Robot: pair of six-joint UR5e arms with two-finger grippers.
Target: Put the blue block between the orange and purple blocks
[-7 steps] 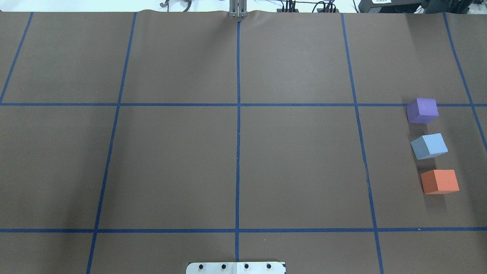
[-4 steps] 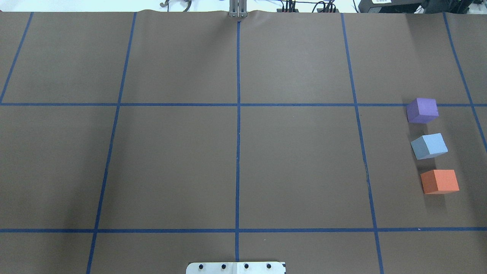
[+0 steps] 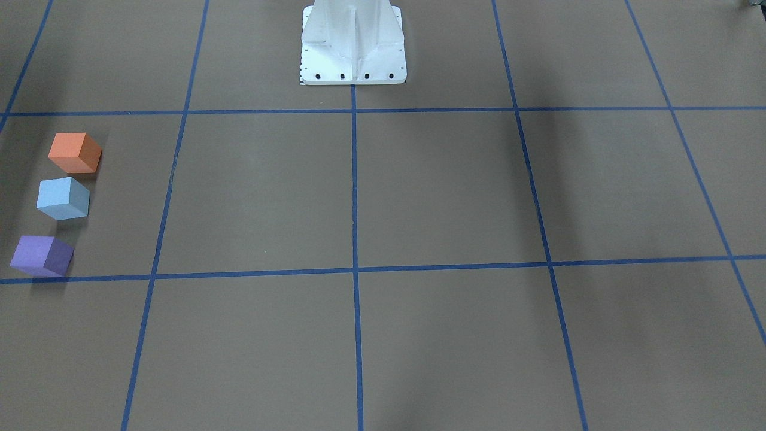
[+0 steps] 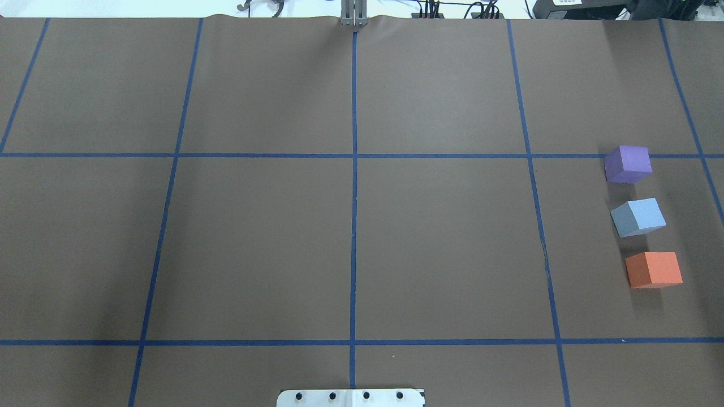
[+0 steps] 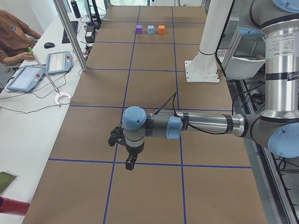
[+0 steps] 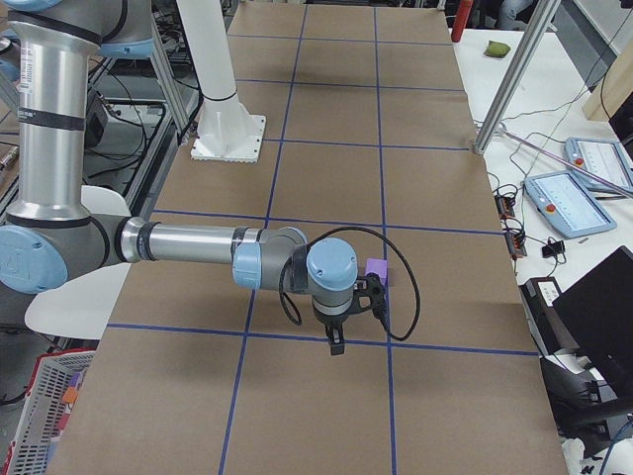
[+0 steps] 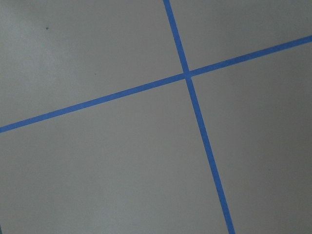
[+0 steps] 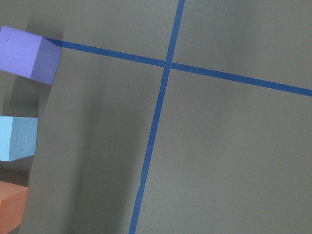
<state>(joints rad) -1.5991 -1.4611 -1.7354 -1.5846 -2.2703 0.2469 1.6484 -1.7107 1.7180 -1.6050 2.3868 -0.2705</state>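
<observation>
Blue block [image 4: 638,217] on worktop [image 4: 441,243], right end, between purple [image 4: 628,164] (far) and orange [image 4: 654,269] (near), touching neither — you can count placement done, nothing left. Right pincer [image 6: 335,344] near row, left pincer [image 5: 130,164] well apart; wide or narrow — cannot tell.

On my right wrist camera the blue block [image 8: 17,138] is cut by the left edge. The orange block [image 8: 12,204] is clipped by the left and bottom edges, so I only get one corner of it. From the right-end camera my right arm [image 6: 188,240] covers both of those blocks, and only part of the purple block [image 6: 378,269] peeks out beside the wrist. I can't tell whether the right gripper [image 6: 336,345] is open wide or narrow. The same goes for the left gripper [image 5: 129,165]. The base [image 4: 350,398] is cut off by the overhead view's bottom edge. The operator [image 5: 14,35] is half out of frame.
</observation>
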